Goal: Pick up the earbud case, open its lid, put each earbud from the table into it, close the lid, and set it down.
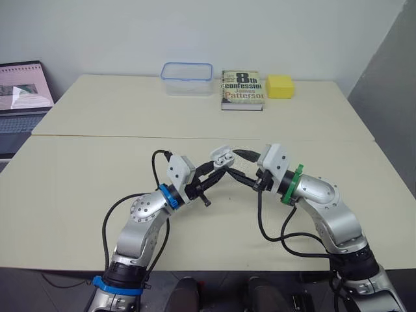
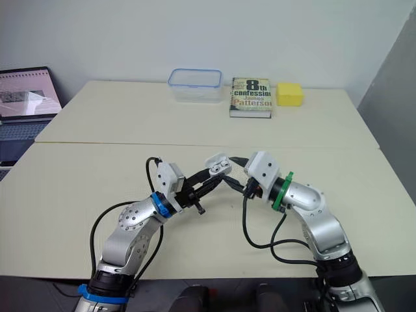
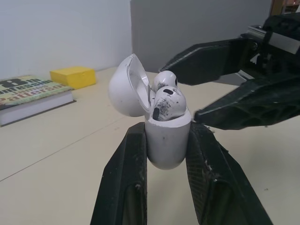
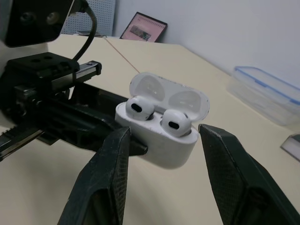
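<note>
The open earbud case (image 4: 161, 140), both earbuds (image 4: 138, 107) seated, sits between the spread fingers (image 4: 105, 178) of the right pincer (image 4: 164, 132).

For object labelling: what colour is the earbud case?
White earbud case, with dark scuff marks; best in the left wrist view.

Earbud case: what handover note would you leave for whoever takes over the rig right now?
Left gripper: shut on the earbud case, holding it above the table.
Right gripper: open, one finger on each side of the case, not gripping it.
Done: lid open, both earbuds seated in the case.
Left to do: close the lid and set the case down.
</note>
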